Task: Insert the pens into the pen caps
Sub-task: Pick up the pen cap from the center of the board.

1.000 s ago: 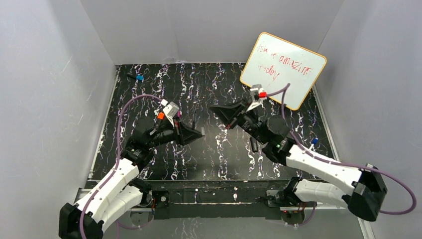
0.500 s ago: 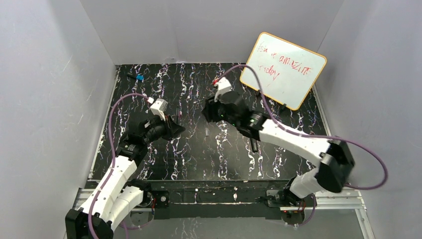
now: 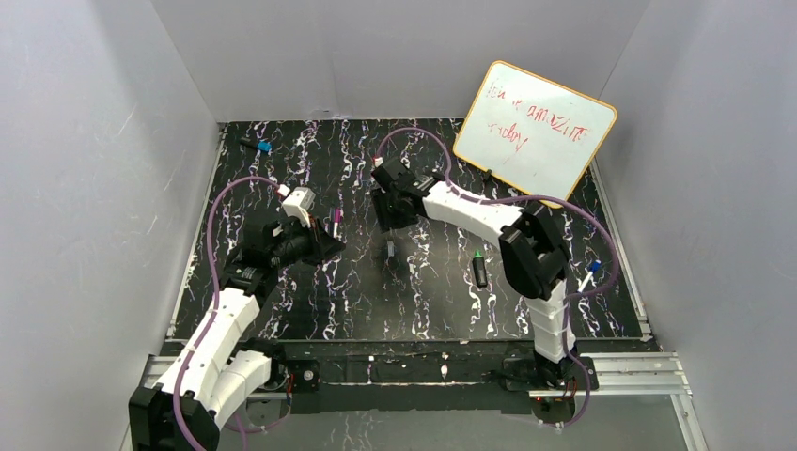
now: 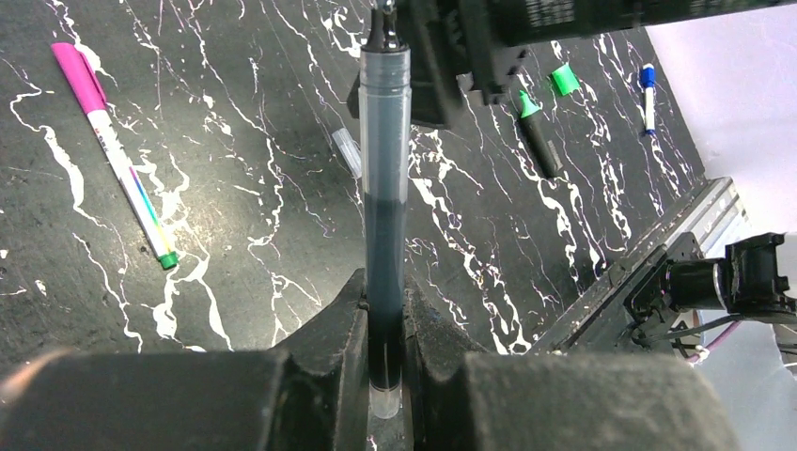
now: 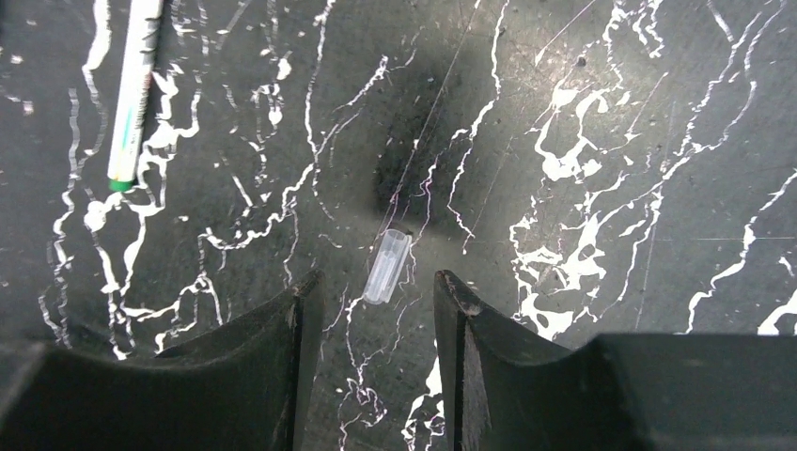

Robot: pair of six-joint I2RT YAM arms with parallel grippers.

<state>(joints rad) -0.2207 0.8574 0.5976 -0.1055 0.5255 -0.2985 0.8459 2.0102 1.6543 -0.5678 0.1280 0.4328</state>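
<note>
Cap of clear plastic, small and slim, lies flat on the black marbled table at the centre of the right wrist view. The right gripper hangs directly above it with its jaws spread and empty, one finger on each side of the cap. The cap's mouth probably faces the top of the frame, but the plastic is too transparent to be sure.

Its likely partner, a dark slim pen, is clamped near its tail in the left gripper, with most of its length jutting out unsupported.

Closing on so light a cap could go wrong. It may roll or squirt from between the fingers, or be pinched crooked so that its mouth cannot face the pen. Gripped so far back, the pen may also pivot when pressed into it.

In the top view the right arm stretches to mid-frame with its wrist folded down at the table. The left arm sits bent at centre left, aiming the pen upward.
</note>
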